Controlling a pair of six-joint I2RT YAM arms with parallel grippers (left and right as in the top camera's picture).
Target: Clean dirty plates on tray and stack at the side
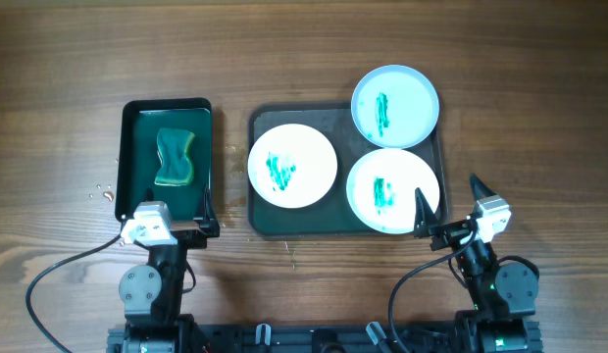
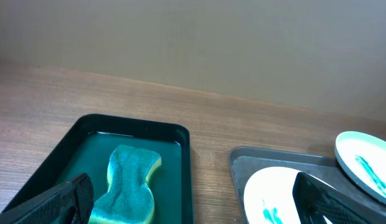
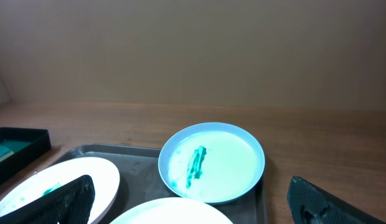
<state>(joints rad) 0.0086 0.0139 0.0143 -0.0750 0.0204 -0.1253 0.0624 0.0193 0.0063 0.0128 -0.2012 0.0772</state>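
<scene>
Plates (image 1: 392,190), three, rest on the grey-green tray (image 1: 260,221): the left white plate (image 1: 292,165), the right white plate (image 3: 174,211) at the near right, and the pale blue plate (image 1: 395,105) overlapping the far right rim. Each carries a green-teal smear at its centre. Just right of the right white plate sits the right gripper (image 1: 449,201), the closer arm, jaws spread. Further left, the left gripper (image 1: 169,221), jaws likewise spread, faces the sponge (image 1: 175,157), whose long axis runs near-to-far in the small black tray (image 1: 132,147).
</scene>
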